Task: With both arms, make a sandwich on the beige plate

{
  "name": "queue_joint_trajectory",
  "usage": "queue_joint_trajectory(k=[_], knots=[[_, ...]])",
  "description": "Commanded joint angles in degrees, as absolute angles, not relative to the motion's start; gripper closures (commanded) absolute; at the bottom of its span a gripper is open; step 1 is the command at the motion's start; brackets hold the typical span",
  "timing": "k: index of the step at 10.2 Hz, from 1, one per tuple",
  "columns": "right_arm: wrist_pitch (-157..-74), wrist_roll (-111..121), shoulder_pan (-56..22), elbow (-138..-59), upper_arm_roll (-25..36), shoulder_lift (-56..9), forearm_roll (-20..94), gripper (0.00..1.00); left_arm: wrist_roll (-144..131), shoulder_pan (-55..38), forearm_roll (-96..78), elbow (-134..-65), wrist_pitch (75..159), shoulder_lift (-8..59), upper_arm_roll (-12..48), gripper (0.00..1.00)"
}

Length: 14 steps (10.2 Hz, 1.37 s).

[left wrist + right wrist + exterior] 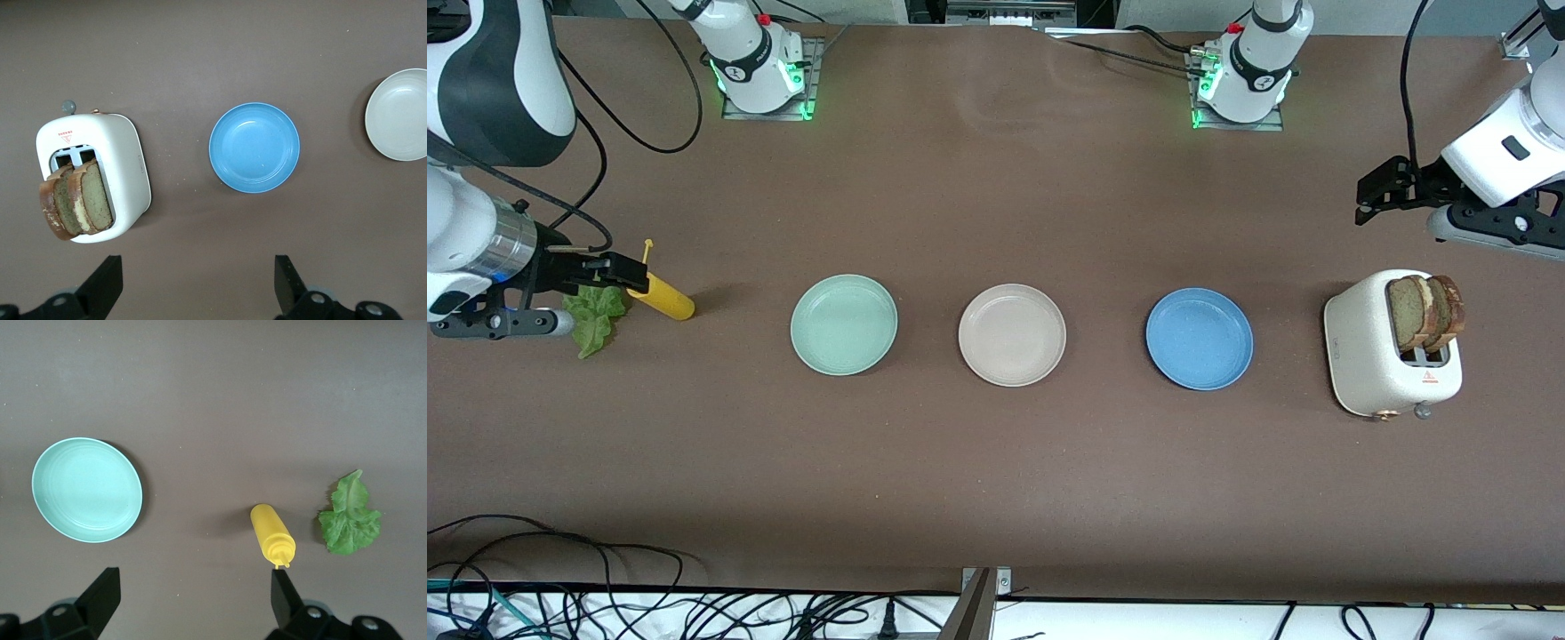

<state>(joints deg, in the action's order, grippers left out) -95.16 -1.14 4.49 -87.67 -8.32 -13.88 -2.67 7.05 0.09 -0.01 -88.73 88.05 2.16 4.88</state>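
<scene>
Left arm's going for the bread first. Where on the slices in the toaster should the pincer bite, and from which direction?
Take one of the bread slices by its top crust, coming down from above. They stand on edge in the toaster slots with only their upper halves showing, leaning together. The open left pincer could pinch across the slice's flat faces, probably the outer slice first.

Mint-green plate (843, 324), round and shallow, on the brown table (996, 462) toward the right arm's end; blue plate (1199, 338), same form, toward the left arm's end, roughly level with it. Yellow squeeze bottle (660, 296), lying on its side with the nozzle pointing away from the front camera, near the mint-green plate and closer to the right arm's end of the table. White toaster (1383, 356), two-slot with a grey lever knob, standing near the blue plate at the left arm's end; loose black cables (605, 604) along the table edge nearest the front camera.
</scene>
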Motion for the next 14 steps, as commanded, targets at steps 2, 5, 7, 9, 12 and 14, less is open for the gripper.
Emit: queue_joint_trajectory(k=[2, 5, 7, 9, 12, 14], knots=[[-94.31, 0.17, 5.01, -87.72, -8.79, -13.27, -2.46, 0.0, 8.17, 0.26, 1.49, -87.71, 87.01, 2.2, 5.1, 0.0], [-94.48, 0.09, 5.01, -87.63, -8.79, -13.36, -2.72, 0.0, 8.26, 0.44, 1.49, -87.71, 87.01, 2.2, 5.01, 0.0], [-94.4, -0.35, 5.01, -87.63, -8.88, -13.27, -2.72, 0.0, 8.26, 0.44, 1.49, -87.71, 87.01, 2.2, 5.01, 0.0], [-94.39, 0.08, 5.01, -87.63, -8.79, -13.27, -2.46, 0.0, 8.17, 0.44, 1.49, -87.63, 87.01, 2.2, 5.01, 0.0], [-94.66, -0.09, 5.01, -87.63, -8.7, -13.53, -2.37, 0.0, 8.09, 0.53, 1.49, -87.71, 87.01, 2.2, 5.01, 0.0], [-94.75, -0.09, 5.01, -87.63, -8.7, -13.54, -2.37, 0.0, 7.47, 0.53, 1.49, -87.71, 87.01, 2.2, 5.01, 0.0]])
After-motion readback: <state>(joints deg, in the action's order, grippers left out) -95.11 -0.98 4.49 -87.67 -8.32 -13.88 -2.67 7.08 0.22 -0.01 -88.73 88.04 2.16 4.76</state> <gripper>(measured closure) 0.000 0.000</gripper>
